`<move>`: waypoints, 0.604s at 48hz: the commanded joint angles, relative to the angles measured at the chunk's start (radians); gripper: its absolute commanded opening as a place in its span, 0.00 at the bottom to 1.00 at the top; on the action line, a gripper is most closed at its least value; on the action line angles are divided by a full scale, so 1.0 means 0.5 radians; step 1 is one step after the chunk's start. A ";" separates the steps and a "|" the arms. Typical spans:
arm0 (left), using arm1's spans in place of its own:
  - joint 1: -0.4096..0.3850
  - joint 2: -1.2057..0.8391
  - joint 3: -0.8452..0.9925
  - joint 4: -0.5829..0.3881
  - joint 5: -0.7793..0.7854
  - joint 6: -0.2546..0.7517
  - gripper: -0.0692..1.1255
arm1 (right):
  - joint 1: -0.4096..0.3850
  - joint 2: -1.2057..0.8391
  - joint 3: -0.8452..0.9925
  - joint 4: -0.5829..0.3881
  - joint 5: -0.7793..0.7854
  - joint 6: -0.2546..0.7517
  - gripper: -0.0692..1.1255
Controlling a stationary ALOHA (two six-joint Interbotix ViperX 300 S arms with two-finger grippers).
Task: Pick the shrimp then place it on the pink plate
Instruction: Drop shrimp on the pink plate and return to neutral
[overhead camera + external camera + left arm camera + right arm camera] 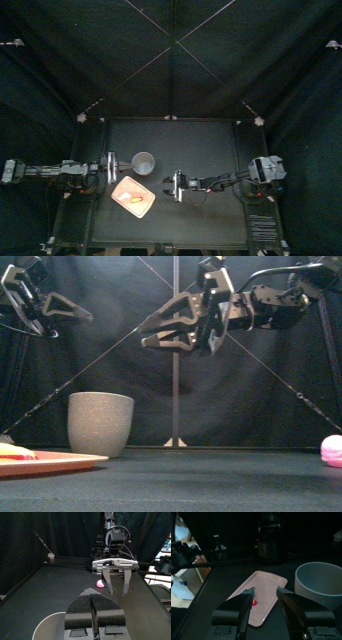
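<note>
Top view: the shrimp, an orange-red toy, lies on the pink plate, in the table's left front part. My right gripper hangs just beside the plate's right corner, and the front view shows it raised well above the table. In the right wrist view the plate lies between my jaws, and a red bit of the shrimp shows at the edge of one jaw.

The tall grey cup stands just behind the plate, apart from it. A small pink toy sits far off at the table's right side. The middle and back of the table are bare, so there is open room there. The plate's left end lies near my left arm.

My right gripper is moderately open and holds nothing. My left gripper hovers high near the cup with its jaws pressed together, and it is empty too.
</note>
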 commanded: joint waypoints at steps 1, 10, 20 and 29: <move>0.006 0.003 -0.021 0.003 -0.009 0.003 0.07 | -0.052 -0.239 0.129 -0.006 -0.058 0.000 0.73; 0.006 0.003 -0.025 0.006 -0.018 0.003 0.07 | -0.114 -0.457 0.350 -0.025 -0.058 -0.003 0.73; 0.006 0.003 -0.025 0.015 -0.018 0.003 0.07 | -0.175 -0.589 0.488 -0.018 -0.058 0.003 0.73; 0.006 0.003 -0.021 0.012 -0.021 0.003 0.07 | -0.236 -0.626 0.546 -0.012 -0.058 0.018 0.73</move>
